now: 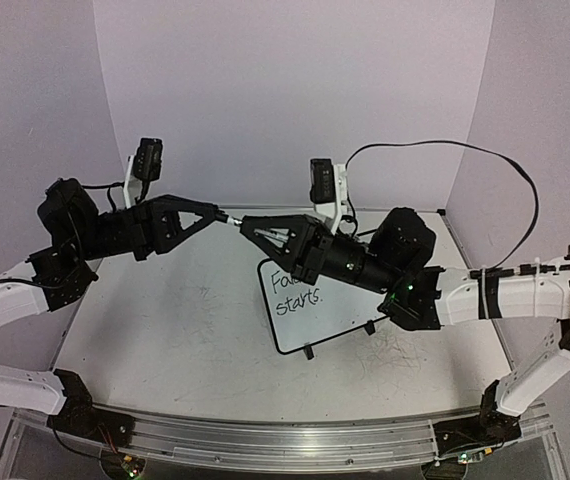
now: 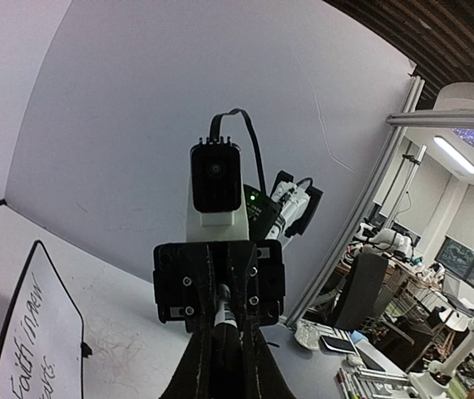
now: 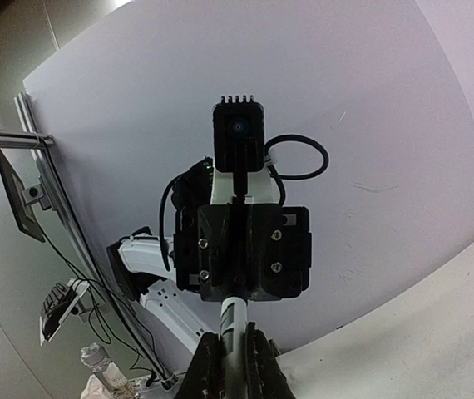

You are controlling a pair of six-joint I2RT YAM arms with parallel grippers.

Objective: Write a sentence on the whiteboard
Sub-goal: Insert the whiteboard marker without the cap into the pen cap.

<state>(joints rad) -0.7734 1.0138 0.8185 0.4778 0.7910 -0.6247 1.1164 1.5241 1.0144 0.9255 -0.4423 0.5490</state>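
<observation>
The two arms meet tip to tip above the grey table (image 1: 165,340). The left gripper (image 1: 216,212) and the right gripper (image 1: 246,224) face each other. Both are pressed together on the same thin white marker (image 1: 230,217), one at each end. The marker is up in the air between them.

The whiteboard (image 1: 340,310) sits on the table under the right arm, which hides its top part. The sentence (image 1: 295,292) is on the whiteboard in thin black writing, in two lines. The left wrist view shows "Faith in new". The top view shows "starts." below it.
</observation>
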